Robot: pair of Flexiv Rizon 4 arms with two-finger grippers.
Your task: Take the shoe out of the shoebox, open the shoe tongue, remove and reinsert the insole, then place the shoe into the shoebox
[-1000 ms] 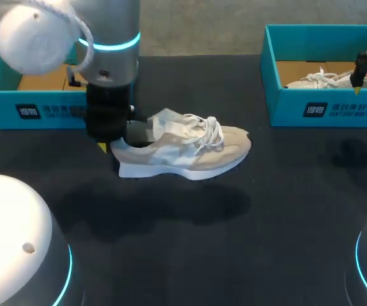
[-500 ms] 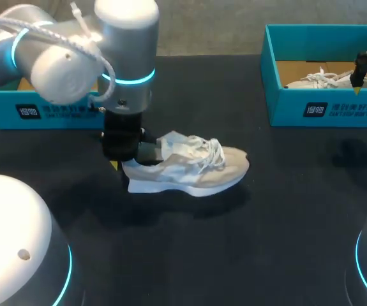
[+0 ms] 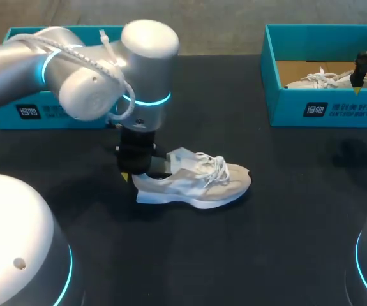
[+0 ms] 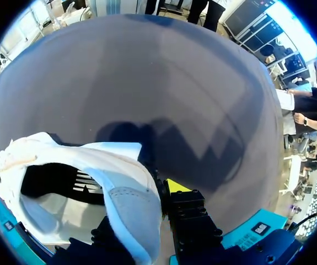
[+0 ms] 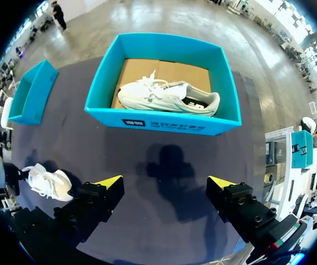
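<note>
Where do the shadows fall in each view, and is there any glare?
Head view: a soft shadow lies on the table beside the shoe; no harsh glare. Left wrist view: the left gripper throws a dark shadow on the table ahead of the shoe's heel. Right wrist view: the right gripper casts a shadow before the near shoebox.

I can read the logo 得物 from here. A dark logo panel with pale characters marks the front of the ten o'clock shoebox (image 3: pixel 49 113) and the two o'clock shoebox (image 3: pixel 285 108).
</note>
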